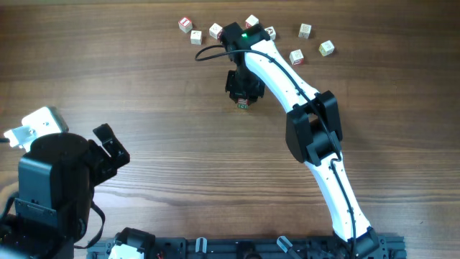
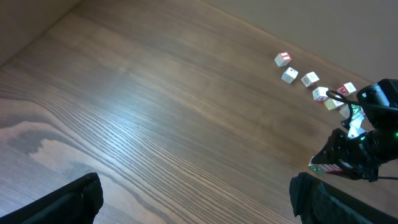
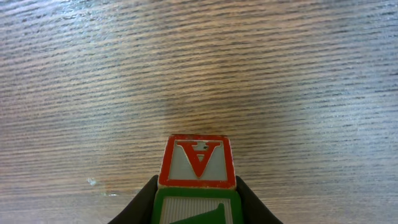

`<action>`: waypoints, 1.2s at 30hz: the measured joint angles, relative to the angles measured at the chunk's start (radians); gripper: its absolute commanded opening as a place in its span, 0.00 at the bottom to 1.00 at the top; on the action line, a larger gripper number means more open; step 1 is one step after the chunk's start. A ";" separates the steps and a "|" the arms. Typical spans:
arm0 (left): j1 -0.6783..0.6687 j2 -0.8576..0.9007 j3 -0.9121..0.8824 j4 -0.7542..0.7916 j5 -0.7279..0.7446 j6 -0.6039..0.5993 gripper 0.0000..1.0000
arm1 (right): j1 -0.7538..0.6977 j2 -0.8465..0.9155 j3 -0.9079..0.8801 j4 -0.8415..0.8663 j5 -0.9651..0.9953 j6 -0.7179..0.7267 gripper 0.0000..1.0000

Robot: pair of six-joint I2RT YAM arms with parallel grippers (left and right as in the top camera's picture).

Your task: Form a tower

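In the right wrist view the tower is two letter cubes touching face to face, a red-printed "A" cube [image 3: 197,160] and a green-printed cube [image 3: 196,208]. My right gripper [image 3: 197,183] is shut on it, with a black finger pressed against each side. From overhead, the right gripper [image 1: 243,91] points down at the table's upper middle, and only a sliver of the tower [image 1: 244,105] shows under it. The left wrist view catches the tower [image 2: 328,167] far right, beneath that gripper. My left gripper [image 1: 113,144] hangs open and empty at the near left, far from the cubes.
Several loose letter cubes lie along the far edge, among them a red-printed one [image 1: 185,24], a pale one [image 1: 215,31], another [image 1: 305,30] and one [image 1: 326,47] at the right end. The right arm [image 1: 316,137] crosses the table diagonally.
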 measured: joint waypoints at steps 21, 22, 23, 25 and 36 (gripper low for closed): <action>0.000 0.000 0.000 0.000 0.000 0.000 1.00 | 0.003 0.000 0.006 -0.018 0.049 -0.079 0.34; 0.000 0.000 0.000 0.000 0.000 0.000 1.00 | 0.003 0.000 0.006 -0.018 0.049 -0.078 0.36; 0.000 0.000 0.000 0.000 0.000 0.000 1.00 | 0.003 0.000 0.006 -0.018 0.049 -0.074 0.38; 0.000 0.000 0.000 0.000 0.000 0.000 1.00 | 0.003 0.000 0.006 -0.018 0.053 -0.068 0.45; 0.000 0.000 0.000 0.000 0.000 0.000 1.00 | 0.003 0.000 0.006 -0.018 0.053 -0.062 0.32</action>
